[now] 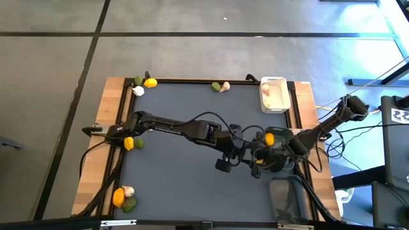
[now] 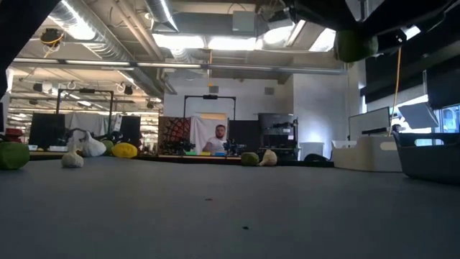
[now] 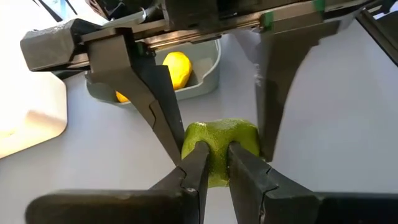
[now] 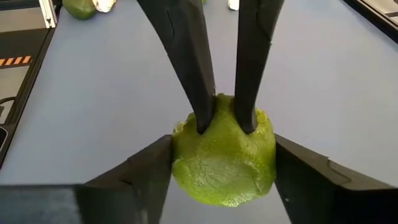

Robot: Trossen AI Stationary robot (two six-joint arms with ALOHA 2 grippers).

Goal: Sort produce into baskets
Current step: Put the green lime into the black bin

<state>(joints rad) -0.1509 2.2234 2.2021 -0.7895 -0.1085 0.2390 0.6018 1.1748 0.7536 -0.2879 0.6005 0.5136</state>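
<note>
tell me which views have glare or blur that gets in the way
High view: bluish glare washes the upper right corner beyond the table. Low view: bright ceiling lights, the room behind soft. Both wrist views: the lime is sharp, things farther off blurred.

The desk [image 1: 192, 172] has a dark grey mat framed by pale wood. On it, seen from above, a yellow, a green and a white piece [image 1: 138, 91] cluster at eleven o'clock, a green and a pale piece [image 1: 220, 86] sit at twelve, and a white basket [image 1: 273, 94] stands at one. A yellow and green pair [image 1: 132, 144] lies at nine, three more pieces [image 1: 124, 197] at seven, a dark basket [image 1: 278, 160] at three and a translucent grey basket [image 1: 289, 198] at five.
</note>
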